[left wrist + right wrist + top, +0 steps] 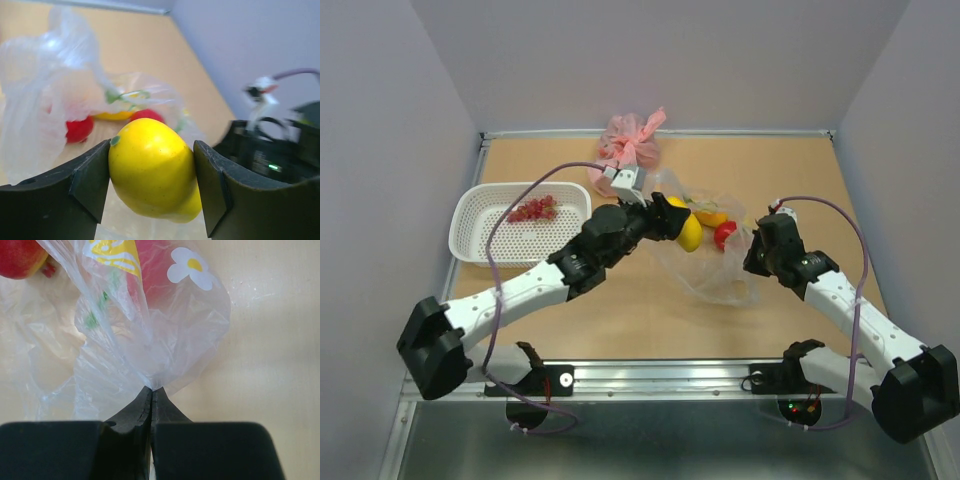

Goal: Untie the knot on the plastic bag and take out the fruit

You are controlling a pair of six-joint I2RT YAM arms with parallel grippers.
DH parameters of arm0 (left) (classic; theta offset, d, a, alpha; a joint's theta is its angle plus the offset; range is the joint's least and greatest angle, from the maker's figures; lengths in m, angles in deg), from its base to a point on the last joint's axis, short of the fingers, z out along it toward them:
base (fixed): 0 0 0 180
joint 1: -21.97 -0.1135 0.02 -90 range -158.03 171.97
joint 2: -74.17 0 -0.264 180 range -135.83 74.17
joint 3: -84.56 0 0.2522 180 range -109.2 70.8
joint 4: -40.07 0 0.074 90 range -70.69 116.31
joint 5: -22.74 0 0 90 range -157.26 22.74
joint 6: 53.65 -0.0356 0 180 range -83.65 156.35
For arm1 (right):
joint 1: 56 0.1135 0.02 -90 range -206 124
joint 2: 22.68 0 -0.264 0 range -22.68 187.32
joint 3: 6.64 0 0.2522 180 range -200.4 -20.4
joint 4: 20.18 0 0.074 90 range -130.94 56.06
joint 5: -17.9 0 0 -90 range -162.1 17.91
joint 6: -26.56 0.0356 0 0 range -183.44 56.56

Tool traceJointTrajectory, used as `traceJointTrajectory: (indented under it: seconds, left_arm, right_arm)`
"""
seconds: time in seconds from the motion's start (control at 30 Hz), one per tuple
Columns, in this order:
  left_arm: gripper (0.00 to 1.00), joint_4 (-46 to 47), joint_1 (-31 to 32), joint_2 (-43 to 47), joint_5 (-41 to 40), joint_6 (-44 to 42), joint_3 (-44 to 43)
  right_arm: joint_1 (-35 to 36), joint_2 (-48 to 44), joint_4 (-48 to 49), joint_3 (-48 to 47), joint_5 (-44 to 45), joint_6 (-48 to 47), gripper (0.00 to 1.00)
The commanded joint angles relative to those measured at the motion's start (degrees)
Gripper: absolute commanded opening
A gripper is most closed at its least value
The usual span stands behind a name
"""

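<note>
Grasping yellow mango (150,170), left pincer (672,222) is risking slip on smooth skin; right pincer (151,390) is pinching plastic bag (165,350).

A: Can any writing be read anywhere?
B: No letters, numbers or brand names can be made out. The plastic bag (195,335) carries only printed pictures: a white flower (194,268) with a yellow centre, and left of that flower a yellow patch (117,252) with white stripes.
</note>
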Motion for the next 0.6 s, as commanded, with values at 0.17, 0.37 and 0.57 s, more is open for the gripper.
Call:
traceJointTrajectory:
  seconds: [0.17, 0.37, 0.57]
  left_arm:
    - [0.0, -12.89, -10.07, 23.23, 1.98, -1.71, 4.06]
    - [0.0, -30.29, -26.93, 33.1, -13.77, 1.37, 9.42]
    - [0.0, -25.42, -48.01, 27.23, -8.25, 0.93, 13.46]
  right_arm:
    - [0.24, -0.19, -0.32, -2.2, 4.24, -0.88, 0.0]
    - [0.24, 1.74, -0.32, -4.22, 3.81, -2.37, 0.0]
    - [0.24, 2.28, -0.32, -5.19, 2.4, -3.77, 0.0]
